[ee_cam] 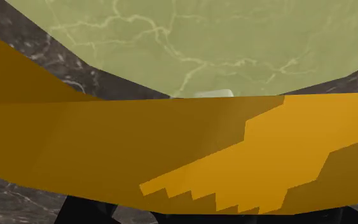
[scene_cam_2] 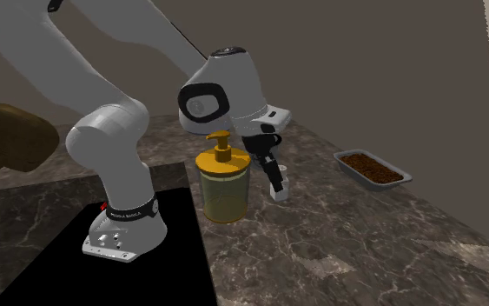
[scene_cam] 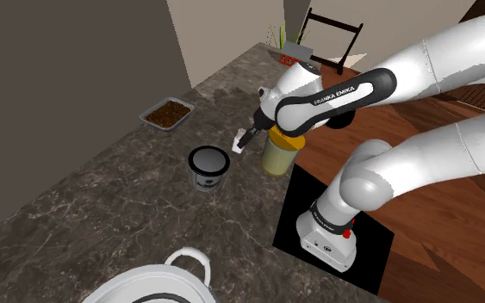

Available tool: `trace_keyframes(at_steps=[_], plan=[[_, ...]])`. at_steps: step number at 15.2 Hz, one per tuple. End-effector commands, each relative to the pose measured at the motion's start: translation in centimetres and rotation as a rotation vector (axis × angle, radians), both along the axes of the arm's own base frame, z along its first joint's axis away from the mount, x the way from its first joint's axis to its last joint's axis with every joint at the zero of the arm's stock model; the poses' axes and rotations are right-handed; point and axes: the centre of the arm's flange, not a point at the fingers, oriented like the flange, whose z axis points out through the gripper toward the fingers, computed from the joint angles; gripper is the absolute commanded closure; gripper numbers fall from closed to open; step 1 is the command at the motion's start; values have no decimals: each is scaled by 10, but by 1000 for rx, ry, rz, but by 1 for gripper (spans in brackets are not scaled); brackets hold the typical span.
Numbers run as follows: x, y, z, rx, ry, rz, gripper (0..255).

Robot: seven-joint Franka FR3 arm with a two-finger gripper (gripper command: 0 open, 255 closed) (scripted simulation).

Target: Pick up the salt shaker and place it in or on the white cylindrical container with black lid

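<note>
You are looking down at a dark marbled bench (scene_cam: 77, 215) with 1 white arm (scene_cam: 438, 60) reaching across it. The black claw (scene_cam: 244, 139) is clamping the upper part of a small white salt shaker (scene_cam: 239, 145), which is tilting with the fingers, close to the bench surface. A yellow-green soap dispenser (scene_cam: 279, 153) is standing just beside the shaker, at its 3 o'clock in the shoulder view. The white cylindrical container (scene_cam: 208, 169) with its black lid is standing near, at the shaker's 7 o'clock, apart from it. A grey tray (scene_cam: 167, 114) of brown bits is lying at the container's 11 o'clock. In the wrist view the dispenser's orange cap (ee_cam: 107, 153) is crossing close before the camera.
</note>
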Motion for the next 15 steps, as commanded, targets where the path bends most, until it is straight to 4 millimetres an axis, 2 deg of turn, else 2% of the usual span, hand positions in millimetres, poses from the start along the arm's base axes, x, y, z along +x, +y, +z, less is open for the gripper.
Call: trace_keyframes(at_steps=[1,3,11,12,15], plan=[[4,1,-10,-1,-2,0,0],[8,2,-23,-1,-2,0,0],[8,2,-23,-1,-2,0,0],[8,1,-22,0,-2,0,255],[10,0,-24,0,-2,0,255]])
